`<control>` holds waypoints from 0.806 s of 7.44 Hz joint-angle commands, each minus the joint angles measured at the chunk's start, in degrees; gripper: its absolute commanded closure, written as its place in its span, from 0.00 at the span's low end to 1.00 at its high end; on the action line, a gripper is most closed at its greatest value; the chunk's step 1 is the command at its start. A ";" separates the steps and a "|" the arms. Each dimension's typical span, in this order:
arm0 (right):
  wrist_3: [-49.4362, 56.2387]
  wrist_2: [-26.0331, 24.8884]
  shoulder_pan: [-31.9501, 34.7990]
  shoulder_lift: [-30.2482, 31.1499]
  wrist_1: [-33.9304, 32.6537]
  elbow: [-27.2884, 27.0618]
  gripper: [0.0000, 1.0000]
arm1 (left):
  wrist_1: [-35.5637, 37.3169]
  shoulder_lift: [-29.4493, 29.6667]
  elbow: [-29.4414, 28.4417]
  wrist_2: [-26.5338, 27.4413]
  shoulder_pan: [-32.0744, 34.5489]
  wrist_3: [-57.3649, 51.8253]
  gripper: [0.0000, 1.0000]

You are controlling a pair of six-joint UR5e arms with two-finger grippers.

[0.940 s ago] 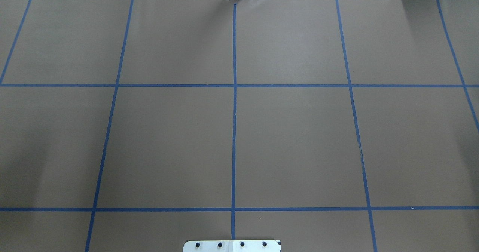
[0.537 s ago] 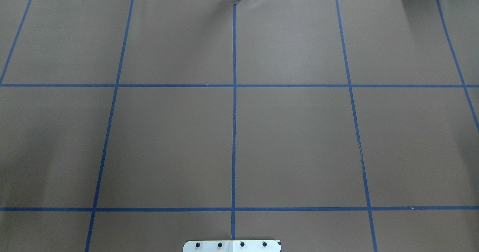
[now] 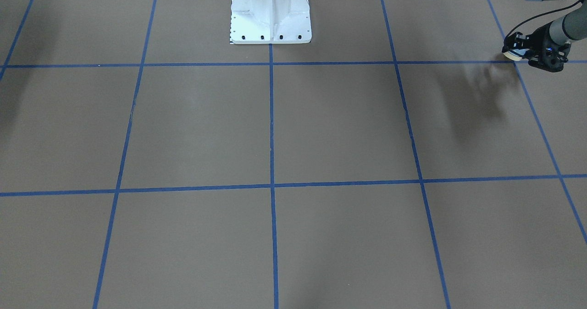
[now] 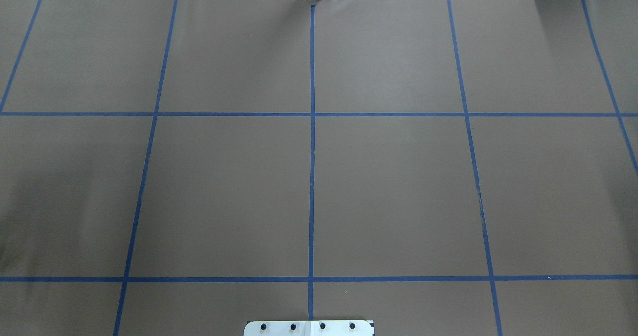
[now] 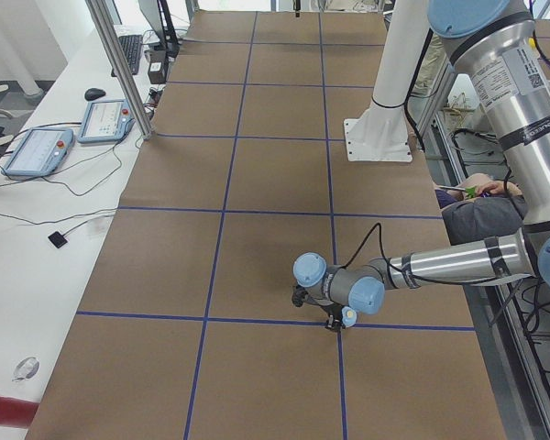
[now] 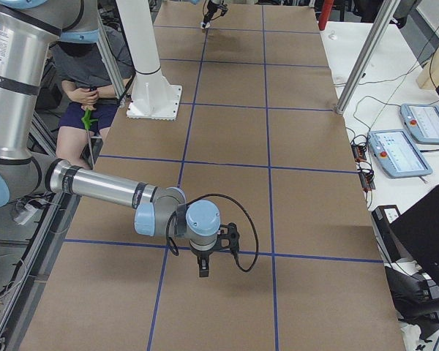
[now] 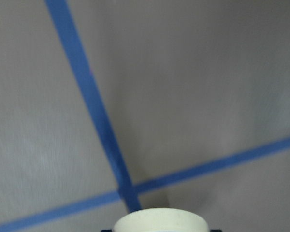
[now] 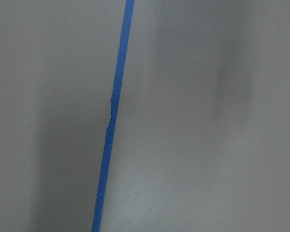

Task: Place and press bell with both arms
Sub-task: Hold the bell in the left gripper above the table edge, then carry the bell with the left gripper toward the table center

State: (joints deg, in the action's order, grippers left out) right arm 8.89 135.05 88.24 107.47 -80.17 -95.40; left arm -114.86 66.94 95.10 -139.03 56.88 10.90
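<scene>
My left gripper (image 3: pixel 518 52) is shut on the bell (image 3: pixel 512 57) and holds it low over the brown table, near a blue tape crossing at the far right of the front-facing view. Only the bell's cream rim shows there, and again at the bottom edge of the left wrist view (image 7: pixel 159 220). In the exterior left view the bell (image 5: pixel 348 317) sits at the tip of the near arm. My right gripper (image 6: pixel 203 269) points down at the table near a tape line in the exterior right view; it is wide open. The overhead view shows neither arm nor the bell.
The white bolted pedestal (image 3: pixel 270 13) stands at the table's robot side. Blue tape lines (image 4: pixel 311 176) divide the brown table into squares. Tablets (image 5: pixel 37 151) and cables lie on the white side bench. A seated person (image 6: pixel 88 80) is behind the robot.
In the overhead view only the soft shadow on the table's left part has shifted a little. No arm or bell enters that view.
</scene>
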 commanded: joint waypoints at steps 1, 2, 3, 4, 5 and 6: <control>-0.27 -0.14 0.09 -0.16 -0.08 0.04 0.00 | 6.46 8.26 0.43 0.33 3.58 0.00 0.68; -0.62 -0.14 0.09 -0.24 0.01 0.04 0.00 | 9.27 12.03 0.44 0.68 4.45 0.00 0.68; -0.71 -0.14 0.09 -0.33 0.01 0.04 0.00 | 13.39 16.77 0.44 1.82 5.16 0.00 0.68; -0.72 -0.23 0.09 -0.33 0.01 0.13 0.00 | 18.22 21.87 0.44 2.18 5.51 -0.09 0.68; -0.72 -0.23 0.09 -0.33 0.01 0.22 0.00 | 21.57 25.92 0.35 2.79 5.69 -0.09 0.68; -0.72 -0.40 0.09 -0.42 0.01 0.31 0.00 | 25.52 30.40 0.09 3.32 5.69 0.09 0.68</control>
State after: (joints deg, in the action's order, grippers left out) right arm 8.19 134.80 88.33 107.12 -80.16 -95.21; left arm -94.52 91.41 95.42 -136.45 62.41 10.86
